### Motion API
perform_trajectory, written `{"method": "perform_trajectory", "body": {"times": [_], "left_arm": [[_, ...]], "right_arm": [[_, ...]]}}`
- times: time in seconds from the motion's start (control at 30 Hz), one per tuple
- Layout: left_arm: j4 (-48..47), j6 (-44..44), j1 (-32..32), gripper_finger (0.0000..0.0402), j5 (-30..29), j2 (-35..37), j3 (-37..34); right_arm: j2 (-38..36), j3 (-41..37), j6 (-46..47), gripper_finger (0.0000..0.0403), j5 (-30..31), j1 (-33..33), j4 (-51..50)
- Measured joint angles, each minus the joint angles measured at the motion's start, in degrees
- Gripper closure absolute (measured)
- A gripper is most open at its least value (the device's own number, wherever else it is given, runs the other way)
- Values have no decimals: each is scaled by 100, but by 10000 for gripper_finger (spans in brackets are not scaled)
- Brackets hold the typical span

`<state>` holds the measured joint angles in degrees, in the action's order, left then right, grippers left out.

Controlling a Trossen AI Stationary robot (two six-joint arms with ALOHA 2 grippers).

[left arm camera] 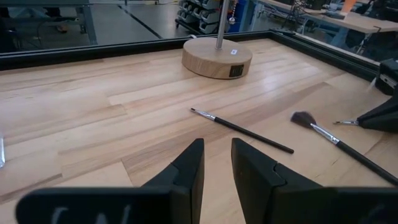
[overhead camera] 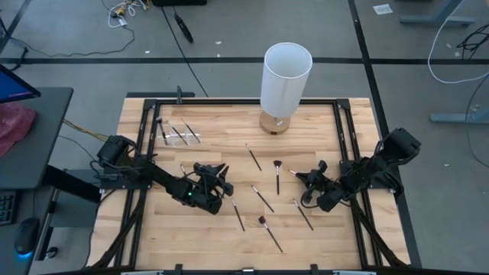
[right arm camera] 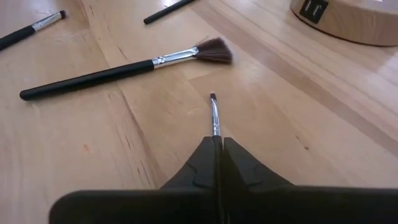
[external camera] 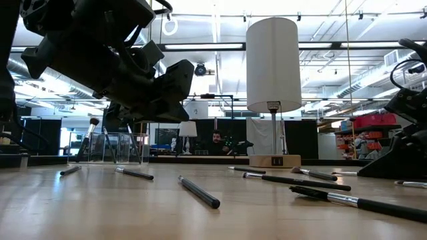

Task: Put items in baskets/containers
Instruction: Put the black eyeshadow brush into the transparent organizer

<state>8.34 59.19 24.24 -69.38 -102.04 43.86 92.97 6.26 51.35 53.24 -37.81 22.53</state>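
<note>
Container (overhead camera: pixel 177 135): clear low tray at the counter's (overhead camera: pixel 229 126) far-left corner in the high view, a few makeup brushes lying in it. Other brushes scattered mid-counter, e.g. fan brush (overhead camera: pixel 276 174). White lamp (overhead camera: pixel 284 82) at the far edge. Left gripper (overhead camera: pixel 221 183) mid-counter, right gripper (overhead camera: pixel 298 177) right of centre.
Low view: container (external camera: pixel 113 148) shows brushes leaning inside, bristles up.
Left wrist view: left gripper (left arm camera: pixel 216 163) fingers slightly parted, nothing between them.
Right wrist view: right gripper (right arm camera: pixel 218 144) pinched tight on a thin liner brush (right arm camera: pixel 214 113), tip sticking out forward; fan brush (right arm camera: pixel 124 65) lies just beyond.
</note>
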Motion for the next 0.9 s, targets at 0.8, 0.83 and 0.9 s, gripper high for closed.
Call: {"method": "perform_trajectory", "body": {"times": [0.8,0.83,0.9], "left_arm": [[1389,-1688,3,317,112,0,0],[1619,-2028,3,317,193,-2,0],[2044,-2683,3,317,431,-2,2]], "right_arm": [[-1714,-33,-1381,395,-670,-13,411],[-1757,-31,-1499,395,-660,-13,540],[-1798,-28,-1808,395,-671,-13,905]]}}
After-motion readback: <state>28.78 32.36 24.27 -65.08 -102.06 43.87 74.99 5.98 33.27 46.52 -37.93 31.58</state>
